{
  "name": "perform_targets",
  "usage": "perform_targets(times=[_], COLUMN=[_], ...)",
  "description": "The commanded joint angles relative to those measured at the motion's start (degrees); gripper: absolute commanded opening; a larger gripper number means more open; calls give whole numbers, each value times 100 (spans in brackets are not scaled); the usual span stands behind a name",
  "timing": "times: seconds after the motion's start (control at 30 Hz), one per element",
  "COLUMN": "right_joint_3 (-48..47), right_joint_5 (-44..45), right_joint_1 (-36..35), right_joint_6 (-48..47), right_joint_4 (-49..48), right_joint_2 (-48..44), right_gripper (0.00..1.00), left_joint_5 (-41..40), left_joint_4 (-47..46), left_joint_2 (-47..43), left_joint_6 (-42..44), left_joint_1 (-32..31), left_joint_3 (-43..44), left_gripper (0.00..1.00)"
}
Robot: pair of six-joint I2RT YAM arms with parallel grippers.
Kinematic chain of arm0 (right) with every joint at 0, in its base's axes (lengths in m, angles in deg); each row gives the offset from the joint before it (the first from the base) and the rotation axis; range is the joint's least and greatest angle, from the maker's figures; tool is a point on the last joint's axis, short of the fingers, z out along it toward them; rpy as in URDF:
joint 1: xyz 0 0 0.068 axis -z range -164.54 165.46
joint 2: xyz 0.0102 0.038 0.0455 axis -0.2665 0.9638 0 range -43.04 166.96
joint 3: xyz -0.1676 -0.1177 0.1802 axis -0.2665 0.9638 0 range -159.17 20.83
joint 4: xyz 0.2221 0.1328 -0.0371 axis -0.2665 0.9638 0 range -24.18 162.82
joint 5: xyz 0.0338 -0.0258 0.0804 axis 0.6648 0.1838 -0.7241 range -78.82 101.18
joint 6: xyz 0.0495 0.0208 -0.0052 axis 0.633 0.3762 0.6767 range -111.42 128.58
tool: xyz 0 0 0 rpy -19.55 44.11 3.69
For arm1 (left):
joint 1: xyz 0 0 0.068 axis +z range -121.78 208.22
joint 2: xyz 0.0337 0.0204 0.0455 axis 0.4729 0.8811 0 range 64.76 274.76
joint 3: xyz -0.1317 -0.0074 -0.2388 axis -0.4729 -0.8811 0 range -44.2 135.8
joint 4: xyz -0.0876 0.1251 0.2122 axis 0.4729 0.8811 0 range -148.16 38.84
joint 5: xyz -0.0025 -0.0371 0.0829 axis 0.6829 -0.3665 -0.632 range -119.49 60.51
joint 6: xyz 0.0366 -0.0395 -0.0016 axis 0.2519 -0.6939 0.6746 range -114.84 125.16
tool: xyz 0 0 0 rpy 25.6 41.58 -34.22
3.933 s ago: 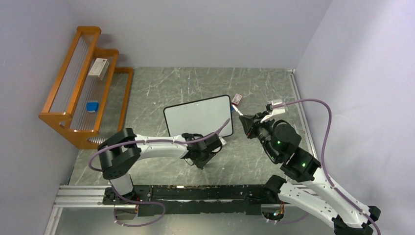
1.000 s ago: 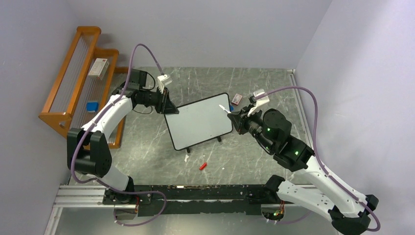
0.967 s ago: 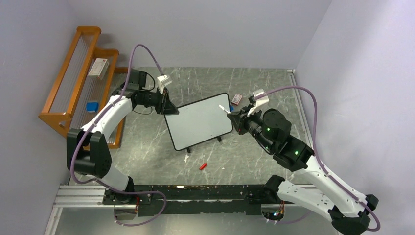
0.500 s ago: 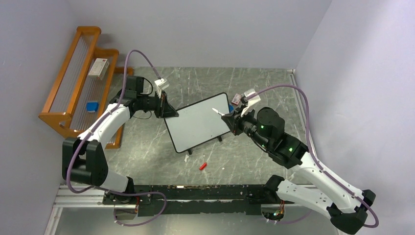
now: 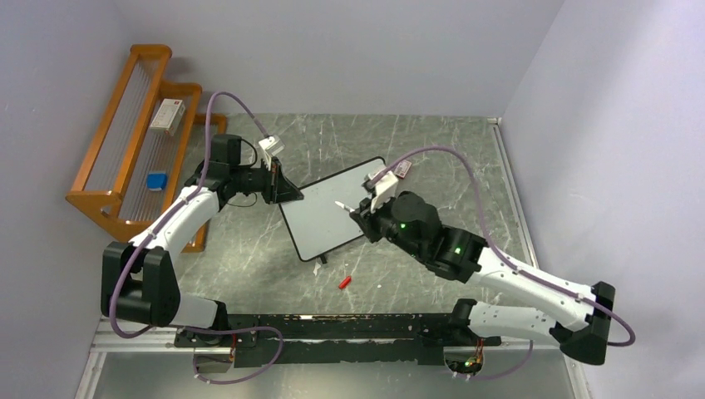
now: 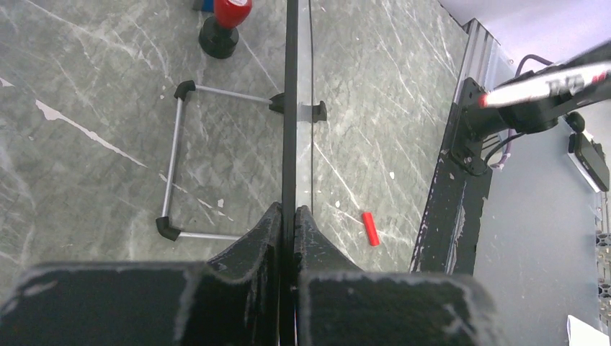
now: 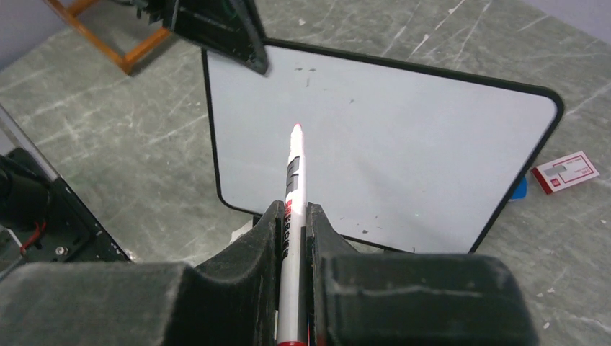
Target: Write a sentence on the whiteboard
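White marker (image 7: 294,173) with a red tip is clamped between the fingers of the right gripper (image 7: 292,216). Its tip points at the face of the whiteboard (image 7: 375,144), and the left wrist view shows a gap between them. The left gripper (image 6: 288,216) is pinched on the board's edge at its far left corner. The board stands on its feet in the middle of the table (image 5: 432,150). A small red cap (image 5: 345,282) lies near its front.

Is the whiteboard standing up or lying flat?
Standing up: the whiteboard rests on edge, propped by its wire stand, and the left gripper pinches its corner.
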Motion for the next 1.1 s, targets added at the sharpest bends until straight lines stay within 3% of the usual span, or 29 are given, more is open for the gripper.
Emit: perform_targets(times=[0.0, 0.33, 0.6, 1.07], right_joint_3=[-127, -491, -822, -991], right_joint_5=[922, 2209, 2341, 2558], right_joint_1=[-628, -1763, -1814, -1804], right_joint_6=[-326, -643, -756, -724], right_joint_4=[-306, -775, -1137, -1066], right_joint_2=[301, 1512, 2223, 2597], right_gripper=[0, 0, 0, 0], left_joint_5=[-105, -265, -277, -366], left_joint_4=[-47, -220, -297, -243], left_joint_2=[40, -15, 17, 30], left_joint_6=[-18, -216, -285, -317], left_joint_1=[-11, -22, -131, -238], left_joint_3=[-225, -339, -412, -387], left_gripper=[5, 5, 5, 5])
